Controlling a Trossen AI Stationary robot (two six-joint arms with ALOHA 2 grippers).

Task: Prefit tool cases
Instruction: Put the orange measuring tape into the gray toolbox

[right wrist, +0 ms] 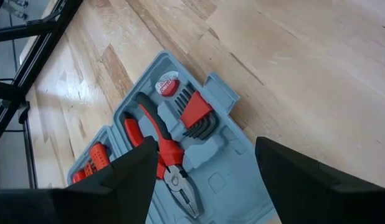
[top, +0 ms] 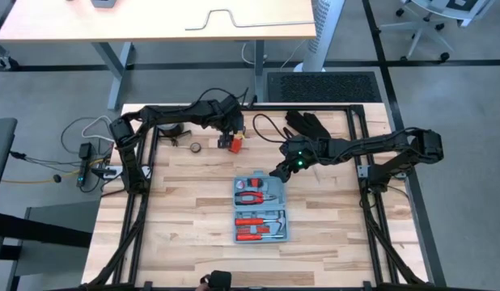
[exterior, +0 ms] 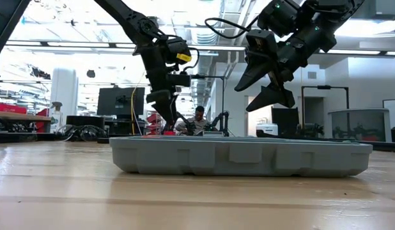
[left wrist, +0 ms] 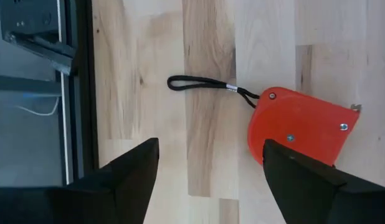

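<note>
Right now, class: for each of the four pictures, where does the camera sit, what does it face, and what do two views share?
High: above the table, looking down on both arms and the case.
Low: at tabletop height, facing the case's side wall; both grippers hang above.
Left wrist: on the left arm, looking past the open left gripper at a red tape measure.
Right wrist: on the right arm, looking past the open right gripper at the case.
Shared: high and right wrist views both show red pliers.

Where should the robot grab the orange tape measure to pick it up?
Probably from straight above, with fingers across the narrow edges of the orange tape measure, which lies flat on the table. The left gripper, open, hovers beside it; avoid the thin black strap.
</note>
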